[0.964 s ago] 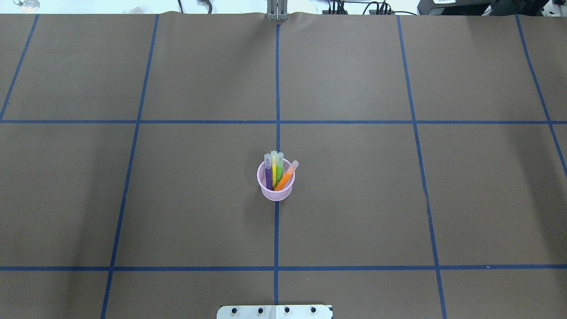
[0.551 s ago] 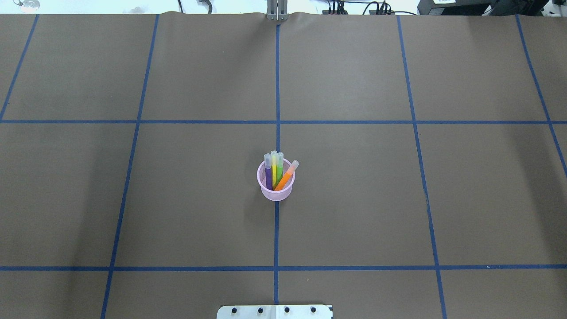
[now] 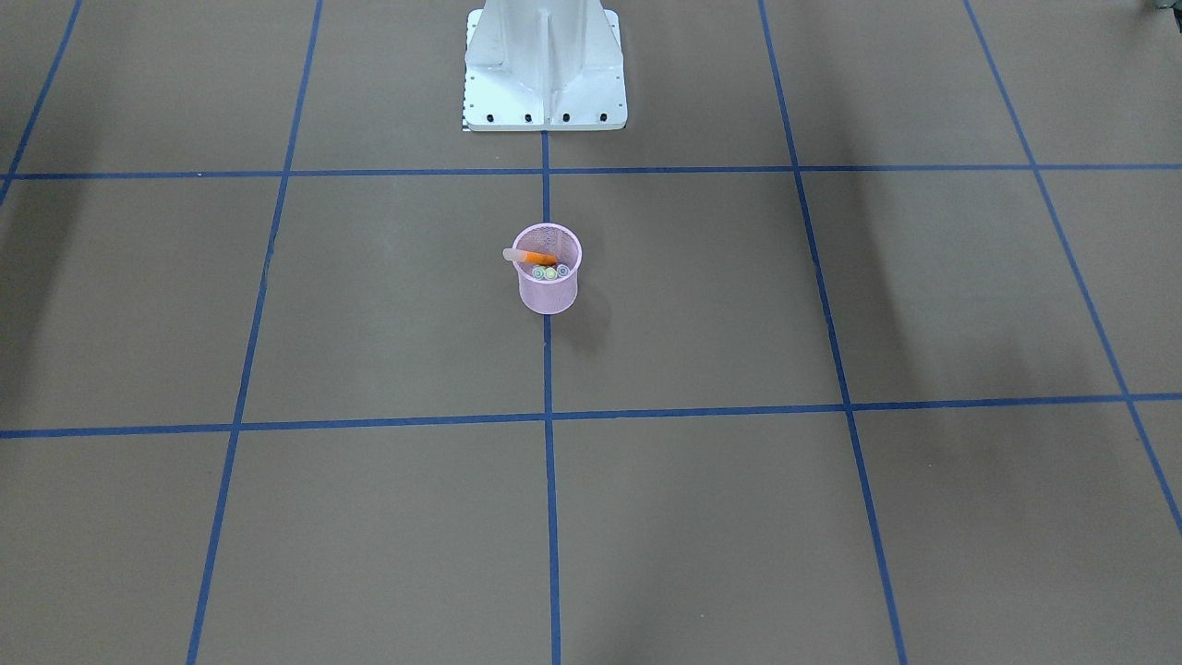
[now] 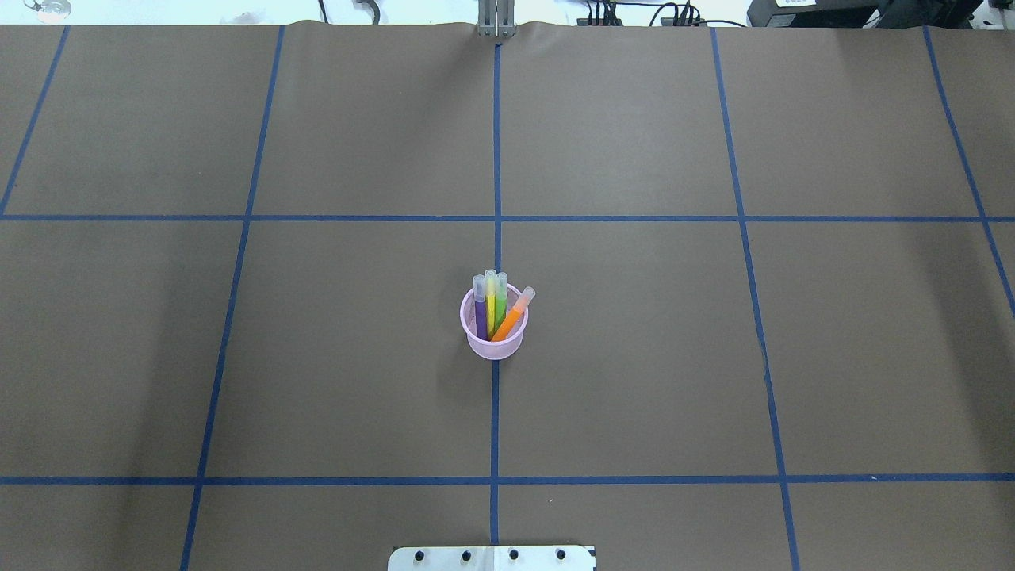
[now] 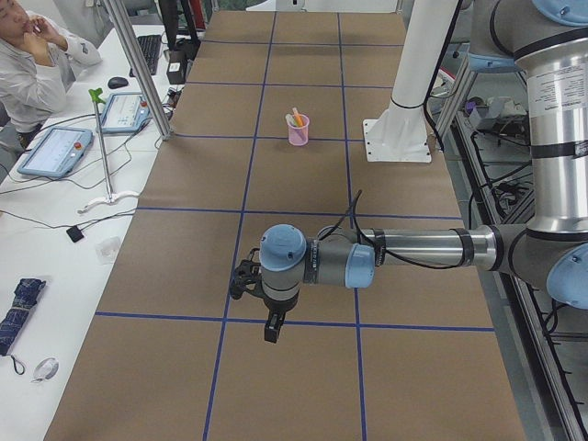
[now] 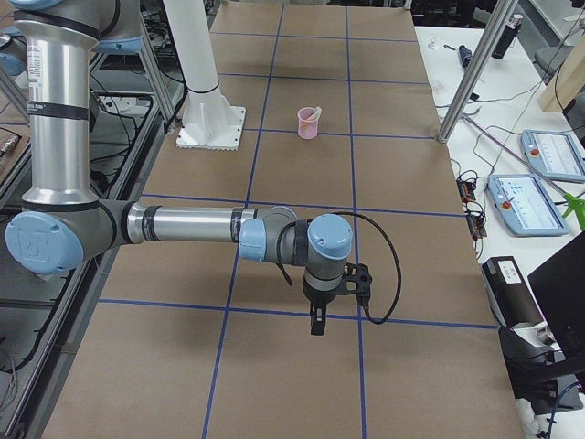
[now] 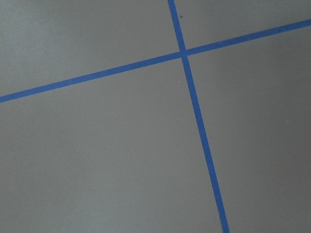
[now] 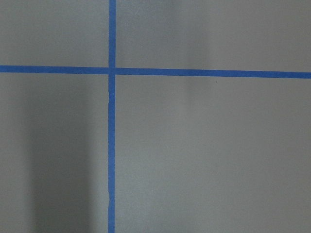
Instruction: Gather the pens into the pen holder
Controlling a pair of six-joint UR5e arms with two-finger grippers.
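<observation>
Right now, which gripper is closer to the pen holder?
Too close to call. Left gripper hangs over a tape crossing far off the pen holder on the robot's left; right gripper mirrors it on the robot's right.

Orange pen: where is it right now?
In the overhead view the orange pen stands inside the pen holder on the centre blue line, leaning right, beside the green pen.

I count one pen holder (image 4: 496, 350). One purple pen (image 4: 480, 316), one yellow pen (image 4: 491, 304), one green pen (image 4: 501, 303) and one orange pen (image 4: 512, 319) make four pens. I also see two robot arms, the left arm (image 5: 413, 248) and the right arm (image 6: 183, 222), two teach pendants (image 5: 57, 152) (image 5: 122, 112) and one person (image 5: 28, 78).
</observation>
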